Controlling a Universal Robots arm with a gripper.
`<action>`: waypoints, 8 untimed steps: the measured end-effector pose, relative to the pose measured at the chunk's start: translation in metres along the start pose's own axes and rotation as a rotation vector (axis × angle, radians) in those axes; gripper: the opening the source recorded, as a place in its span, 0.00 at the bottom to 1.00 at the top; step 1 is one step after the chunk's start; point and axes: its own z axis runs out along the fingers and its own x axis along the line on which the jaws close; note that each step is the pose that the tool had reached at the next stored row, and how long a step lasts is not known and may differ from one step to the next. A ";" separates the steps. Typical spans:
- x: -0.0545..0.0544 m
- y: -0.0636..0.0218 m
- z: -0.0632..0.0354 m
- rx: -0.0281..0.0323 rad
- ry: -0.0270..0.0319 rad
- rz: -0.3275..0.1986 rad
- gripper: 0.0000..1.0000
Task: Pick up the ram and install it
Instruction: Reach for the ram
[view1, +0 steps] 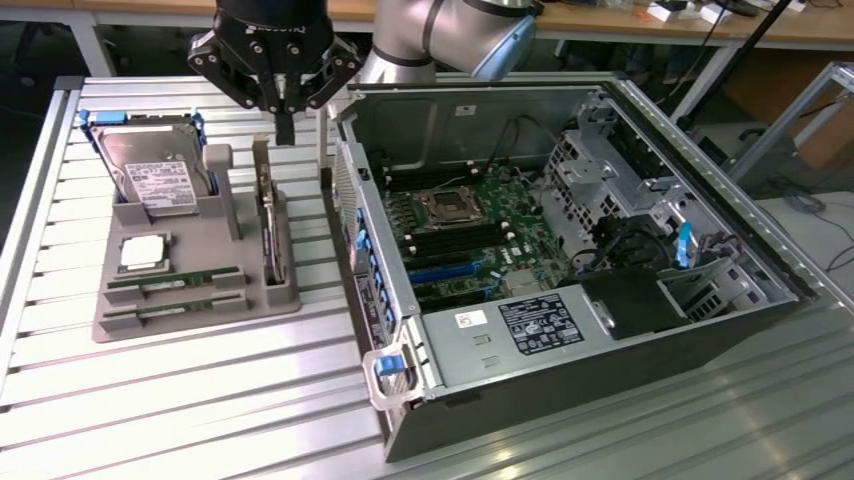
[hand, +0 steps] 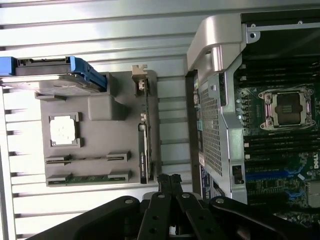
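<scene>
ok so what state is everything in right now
gripper: shut, empty, above the holder tray
ram stick: lying in its tray slot, not picked up
twin ram stick: lying in the next slot
processor chip: flat in its pocket
hard drive: propped tilted
expansion card: upright on edge
computer case: on its side, panel off, motherboard exposed
processor socket: looks empty
</scene>
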 end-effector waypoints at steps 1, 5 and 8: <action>0.000 0.0000 0.0000 0.0000 0.0000 0.000 0.10; 0.002 -0.0002 -0.0001 0.0000 0.0000 0.000 0.10; 0.004 -0.0003 -0.0001 0.0000 0.0001 0.000 0.10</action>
